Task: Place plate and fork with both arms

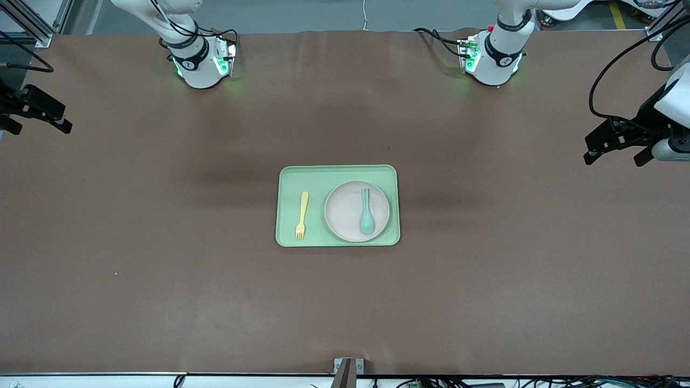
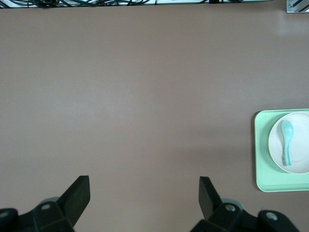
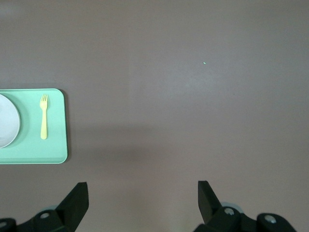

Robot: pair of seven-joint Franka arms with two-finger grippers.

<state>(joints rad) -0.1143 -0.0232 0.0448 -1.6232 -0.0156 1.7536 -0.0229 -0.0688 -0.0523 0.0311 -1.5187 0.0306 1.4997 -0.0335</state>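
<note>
The beige-pink plate (image 1: 345, 211) lies on the light-green tray (image 1: 285, 237) in the middle of the table, with a teal spoon (image 1: 366, 215) on it. The pale-yellow fork (image 1: 302, 216) lies on the tray beside the plate, toward the right arm's end. My left gripper (image 1: 614, 152) is open and empty, up over bare table at the left arm's end. My right gripper (image 1: 40, 126) is open and empty over bare table at the right arm's end. The left wrist view shows the plate (image 2: 299, 154) and the gripper (image 2: 145, 193). The right wrist view shows the fork (image 3: 44, 116) and the gripper (image 3: 143, 198).
The brown table cover (image 1: 161, 269) lies bare all round the tray. The two arm bases (image 1: 202, 64) (image 1: 493, 59) stand along the table edge farthest from the front camera. A small metal bracket (image 1: 347, 369) sits at the nearest edge.
</note>
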